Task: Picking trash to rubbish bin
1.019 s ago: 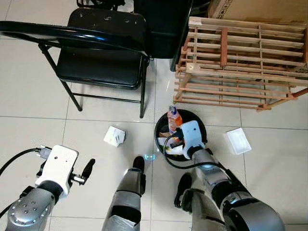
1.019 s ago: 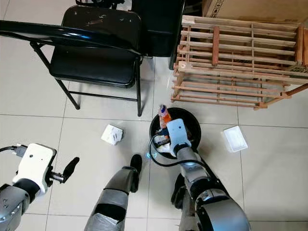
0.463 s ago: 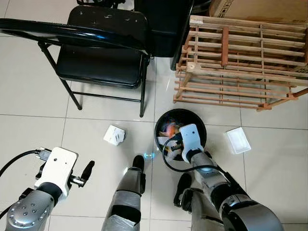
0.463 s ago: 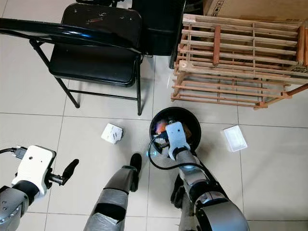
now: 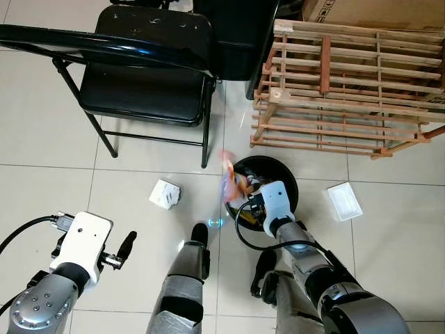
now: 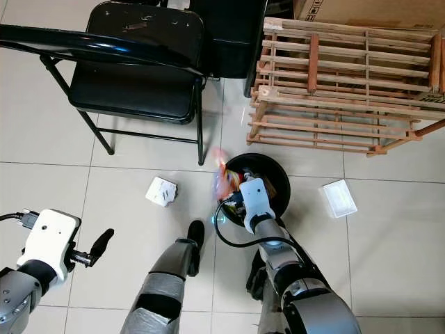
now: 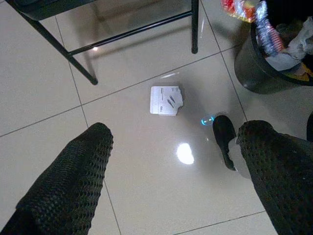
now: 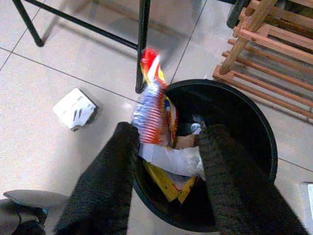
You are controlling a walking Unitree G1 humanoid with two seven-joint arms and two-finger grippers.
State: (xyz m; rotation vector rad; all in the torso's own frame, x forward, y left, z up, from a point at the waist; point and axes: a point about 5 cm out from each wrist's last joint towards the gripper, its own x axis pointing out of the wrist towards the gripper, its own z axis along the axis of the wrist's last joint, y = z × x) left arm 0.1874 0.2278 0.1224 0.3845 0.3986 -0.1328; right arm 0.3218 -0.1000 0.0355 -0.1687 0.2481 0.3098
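While the right gripper (image 8: 168, 161) hangs over the near rim of the black rubbish bin (image 5: 286, 186), its two black fingers (image 8: 105, 181) stand spread apart with nothing clamped between them. A red, white and blue snack wrapper (image 8: 152, 100), blurred, sits at the bin's left rim just beyond the fingers, partly sticking up above the edge; whether it touches a finger cannot be told. Inside the bin lie crumpled white paper (image 8: 171, 159), a yellow wrapper (image 8: 164, 183) and some brown scraps, piled toward the near side.

Low on the left, the left gripper (image 7: 176, 171) hovers above the tiled floor (image 5: 42, 139), its fingers wide apart and holding nothing. Between them in the left wrist view lies a small white carton (image 7: 165, 100), flat on the floor to the left of the bin and well apart from it. A flat white tray-like piece (image 5: 345, 202) rests on the floor just right of the bin.

Farther off, a black folding chair (image 5: 146, 76) stands on the left and a wooden slatted rack (image 5: 348, 83) on the right, with the bin just near of the rack's left end. The robot's legs (image 5: 182, 285) show at the near edge of the scene.
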